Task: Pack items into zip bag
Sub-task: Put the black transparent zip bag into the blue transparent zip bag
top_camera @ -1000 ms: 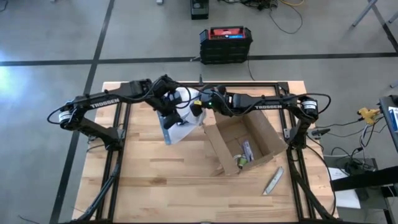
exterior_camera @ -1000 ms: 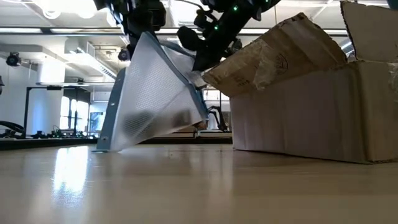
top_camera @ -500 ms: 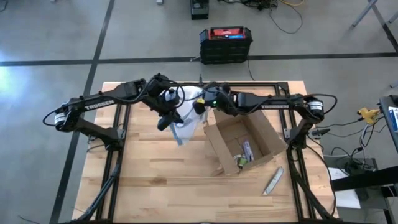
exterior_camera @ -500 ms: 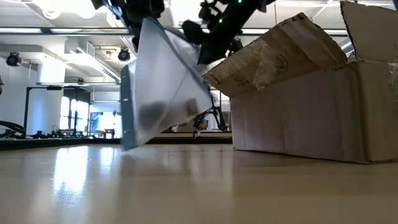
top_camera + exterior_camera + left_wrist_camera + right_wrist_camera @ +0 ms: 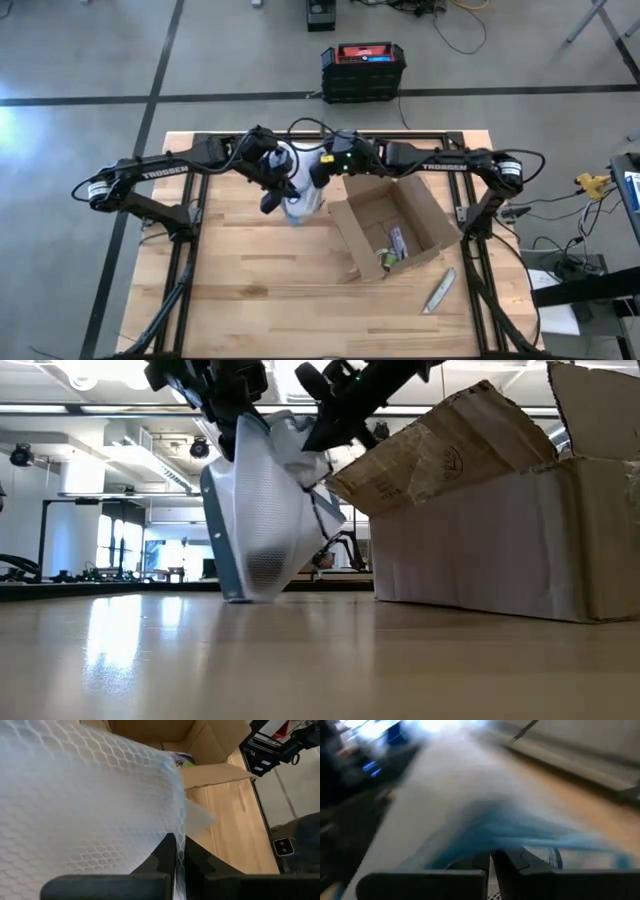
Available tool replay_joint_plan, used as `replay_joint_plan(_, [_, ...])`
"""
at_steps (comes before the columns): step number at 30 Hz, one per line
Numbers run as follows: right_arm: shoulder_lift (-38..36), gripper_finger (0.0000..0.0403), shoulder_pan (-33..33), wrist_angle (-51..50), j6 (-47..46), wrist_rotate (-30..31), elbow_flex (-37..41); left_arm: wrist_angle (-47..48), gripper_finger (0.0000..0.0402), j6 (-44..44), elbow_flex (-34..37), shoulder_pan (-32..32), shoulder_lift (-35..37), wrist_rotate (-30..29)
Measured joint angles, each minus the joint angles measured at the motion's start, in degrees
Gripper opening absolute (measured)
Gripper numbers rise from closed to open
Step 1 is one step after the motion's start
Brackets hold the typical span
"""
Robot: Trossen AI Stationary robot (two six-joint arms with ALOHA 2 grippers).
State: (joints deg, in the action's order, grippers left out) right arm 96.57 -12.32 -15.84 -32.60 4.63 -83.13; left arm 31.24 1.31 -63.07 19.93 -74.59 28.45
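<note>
Table: pale wooden slatted table top [image 5: 260, 290] carries everything here, with both dark arms reaching in over its far half.
Box: brown cardboard box [image 5: 395, 225] sits open on the right half, flaps up, with a few small packets lying in its bottom; the bag hangs just beside its left flap.
Bag: clear, honeycomb-textured plastic zip bag with a blue strip along 1 edge [image 5: 262, 510] is up in the air between the 2 grippers, hanging down, its lowest corner at or just above the wood.
Left gripper: left gripper [image 5: 179, 851] is clamped tight on the bag's edge, fingers together with the film between them.
Right gripper: right gripper [image 5: 491, 856] pinches the blue-strip edge, fingers closed on it.
Tool: slim grey stick-like tool [image 5: 438, 290] lies on the table near the box's front right corner.
</note>
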Motion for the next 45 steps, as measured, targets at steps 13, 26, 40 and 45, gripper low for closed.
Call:
replay_joint_plan(13, [-0.17, 0.0000, -0.31, 3.92, 4.86, -0.78, 0.00, 0.70, 0.0000, -3.02, 2.45, -0.11, 2.07, 4.48])
replay_joint_plan(26, [5.54, 0.0000, -0.35, 4.97, -1.28, 11.00, 0.02, -3.90, 0.0000, 0.12, 7.06, -3.07, 2.23, 2.05])
replay_joint_plan(40, [11.16, 0.0000, -0.07, 16.05, 1.83, -19.70, 0.02, 6.46, 0.0000, -5.52, 7.43, -2.85, 3.05, -10.34])
replay_joint_plan(45, [8.95, 0.0000, -0.07, 13.44, -0.27, -10.11, -0.02, 14.23, 0.0000, -6.82, 7.43, -2.78, 5.05, -11.17])
